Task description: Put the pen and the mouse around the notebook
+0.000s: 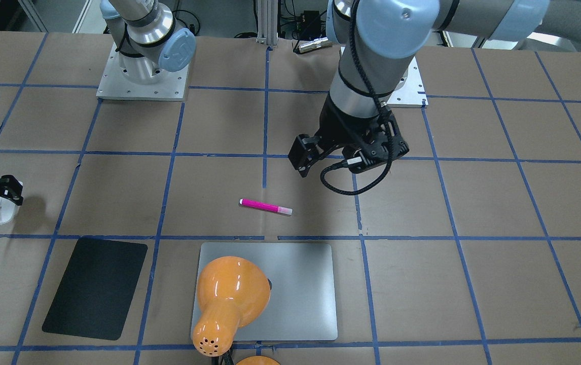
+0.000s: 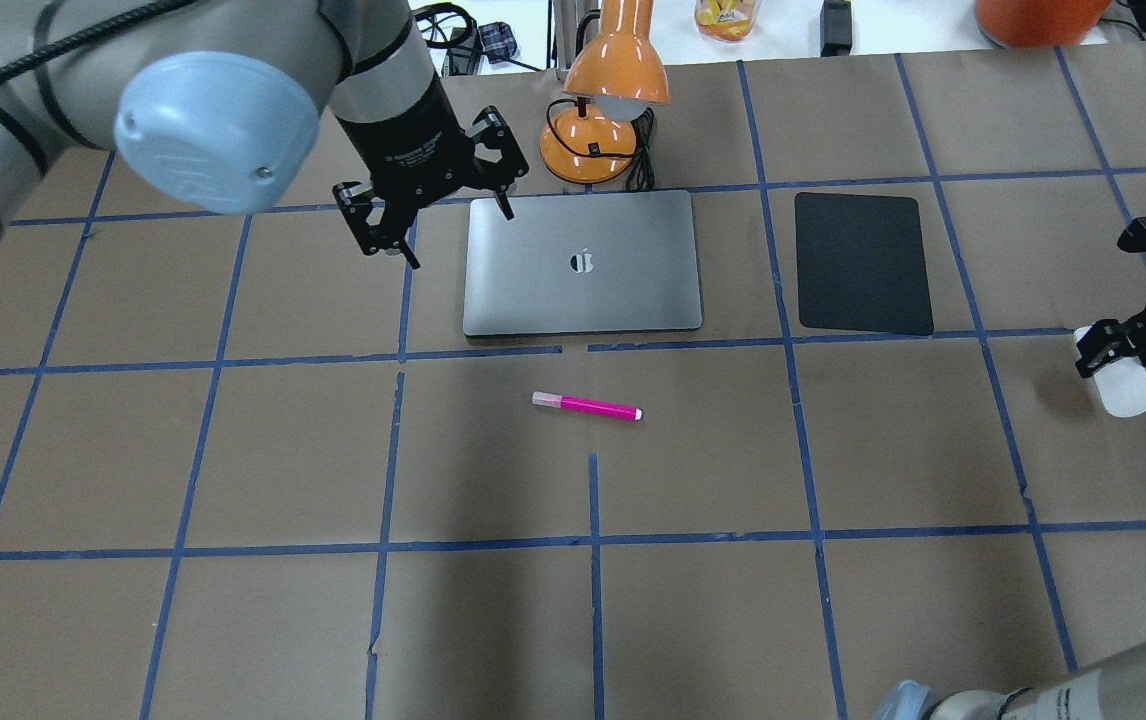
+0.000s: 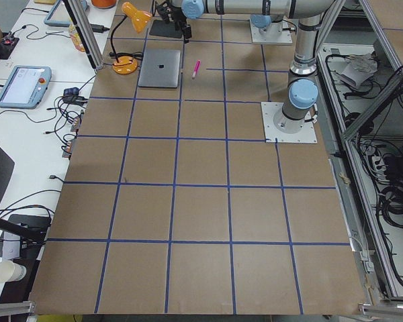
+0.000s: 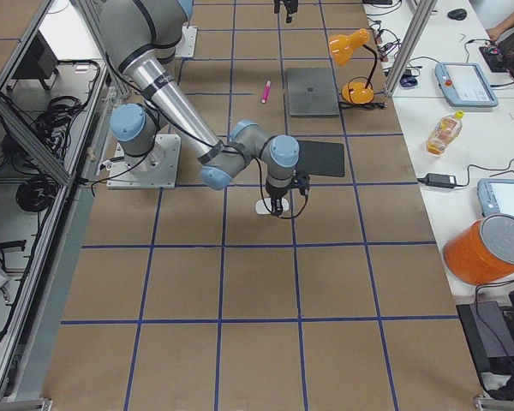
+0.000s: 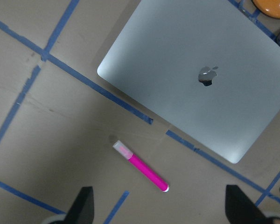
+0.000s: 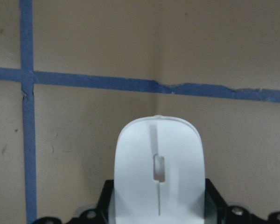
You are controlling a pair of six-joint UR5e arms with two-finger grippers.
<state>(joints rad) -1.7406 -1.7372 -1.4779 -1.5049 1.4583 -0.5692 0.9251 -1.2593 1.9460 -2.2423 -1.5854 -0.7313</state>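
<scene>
Right hand (image 2: pixel 1121 355) is clamped on the sides of the mouse (image 2: pixel 1125 392), well right of the notebook (image 2: pixel 583 290). Left hand (image 2: pixel 453 232) is spread wide and holds nothing, above the tabletop (image 2: pixel 233 450) at the notebook's far-left corner. The pen (image 2: pixel 588 406) lies near the notebook's near edge.

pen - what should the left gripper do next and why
The left gripper hangs open and empty above the table, by the notebook's corner. The pen lies loose on the paper, apart from the notebook's near edge. The best next move is probably to shift over the pen, fingers set across its shaft, before lowering.
</scene>
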